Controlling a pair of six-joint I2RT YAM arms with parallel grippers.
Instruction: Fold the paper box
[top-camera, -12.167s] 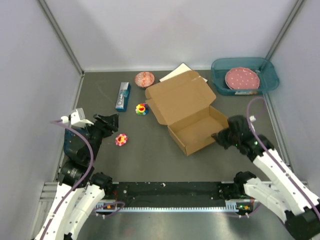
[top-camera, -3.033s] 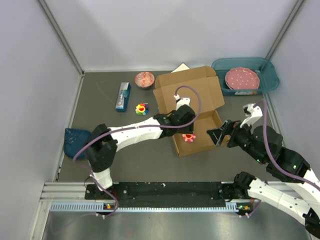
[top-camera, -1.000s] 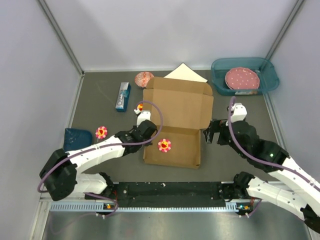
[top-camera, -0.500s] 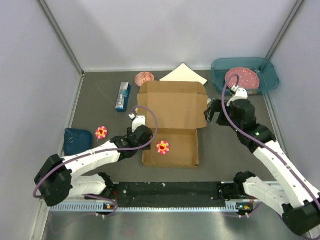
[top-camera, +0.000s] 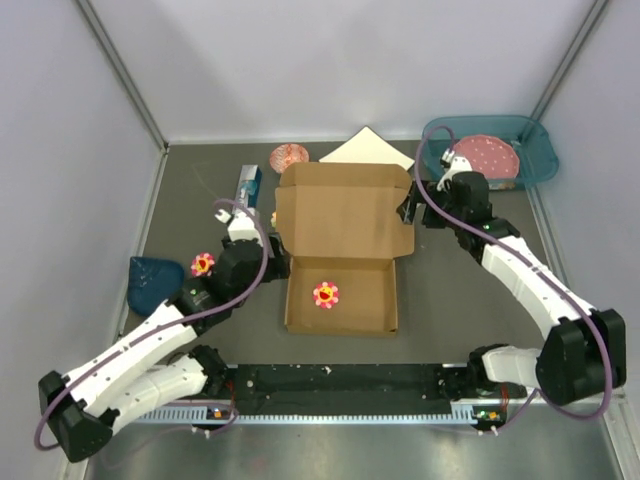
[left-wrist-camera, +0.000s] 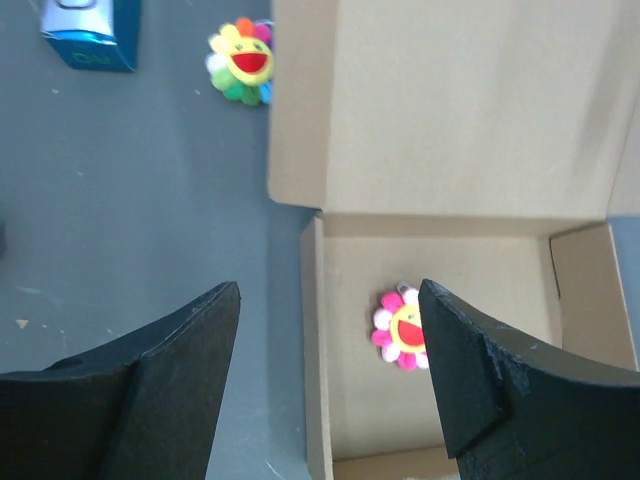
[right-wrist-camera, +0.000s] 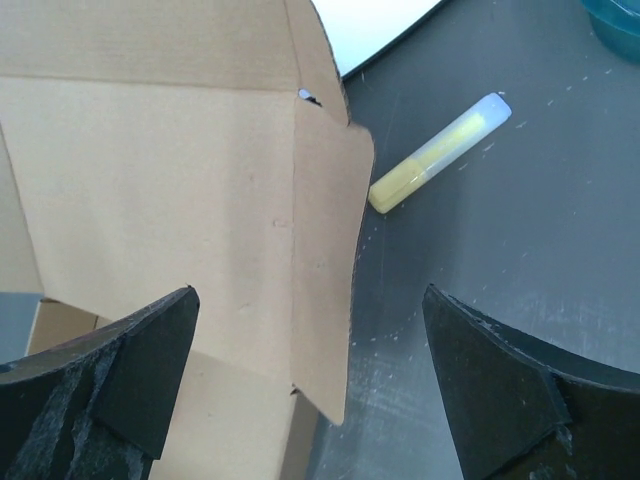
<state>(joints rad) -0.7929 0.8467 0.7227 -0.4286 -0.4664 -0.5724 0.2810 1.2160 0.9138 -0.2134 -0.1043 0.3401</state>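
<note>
Blue carton (left-wrist-camera: 88, 35) showing short white lettering on its near end in left wrist view (upside down, only a few characters), blurring too much for reading. Same carton in top view carrying pale print and a lighter panel along its upper face, all appearing too small for making out. No other text, label, brand, number or sign reading legibly anywhere.

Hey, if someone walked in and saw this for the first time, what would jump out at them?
The brown paper box dominates the middle of the top view, lid open, with a pink flower toy lying in its base. A teal bin holding a pink dotted plate sits at the far right corner.
</note>
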